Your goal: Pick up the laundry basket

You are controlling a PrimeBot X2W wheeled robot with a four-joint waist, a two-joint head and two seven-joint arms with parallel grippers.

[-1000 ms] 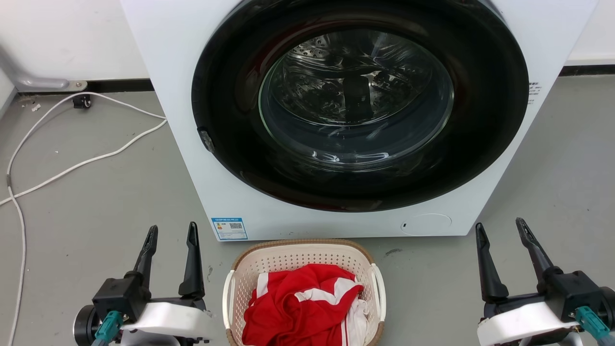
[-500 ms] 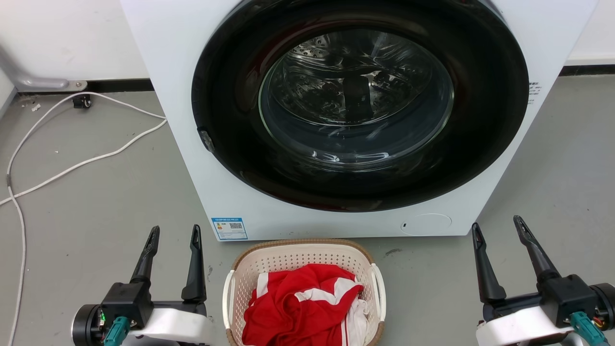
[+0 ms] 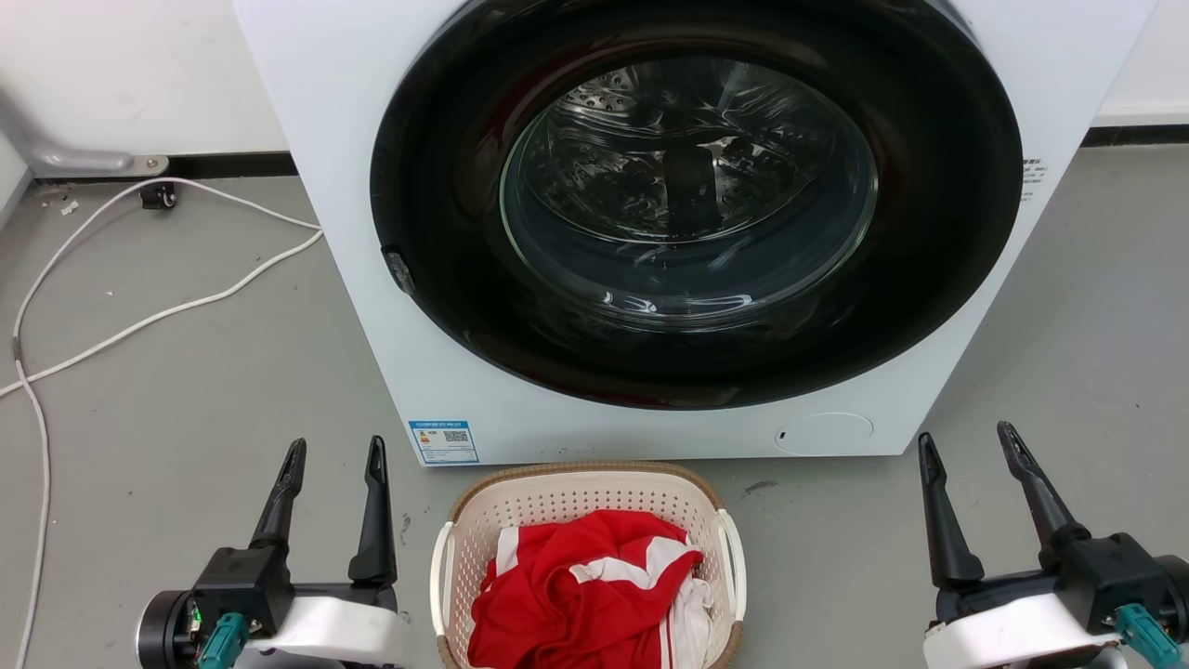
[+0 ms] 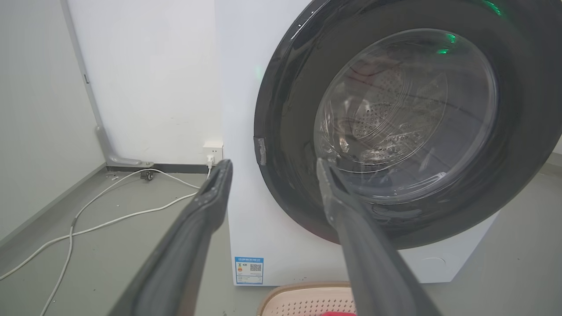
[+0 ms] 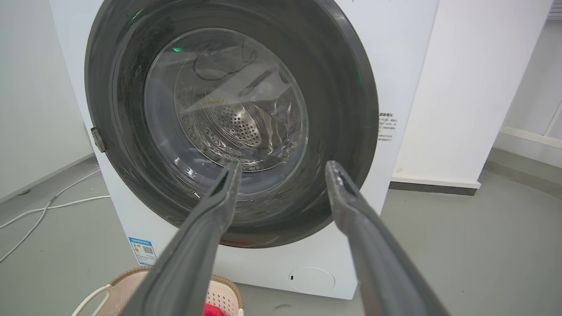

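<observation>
1. Grey floor (image 3: 186, 418) runs back to a white wall. A white washing machine (image 3: 316, 139) stands at the far side facing us, and its dark round door (image 3: 446, 279) appears shut.
2. We see the laundry basket (image 3: 581, 502) on the floor at near centre. Its far rim lies just beside the foot of the machine, and we cannot tell whether they touch.
3. A crumpled red and white garment (image 3: 576, 595) lies inside, so we judge the load light. The perforated plastic wall looks stiff enough to keep its shape. It would probably flex if squeezed, and it looks smooth enough to slip.
4. We judge the best hold to be the two white side handles, the left handle (image 3: 439, 567) and the right handle (image 3: 737, 557). One arm should take each and lift level so the basket does not tip.
5. Our left end effector (image 3: 336, 446) hovers just left of the basket with its fingers parted and nothing between them. Our right end effector (image 3: 966, 435) is farther out on the right, likewise spread and empty. Both point toward the machine.
6. A white cable (image 3: 139, 325) trails over the floor at far left, well apart from the basket. The machine front close behind the far rim leaves little room there. The garment also heaps up near the right handle and could catch a finger.
</observation>
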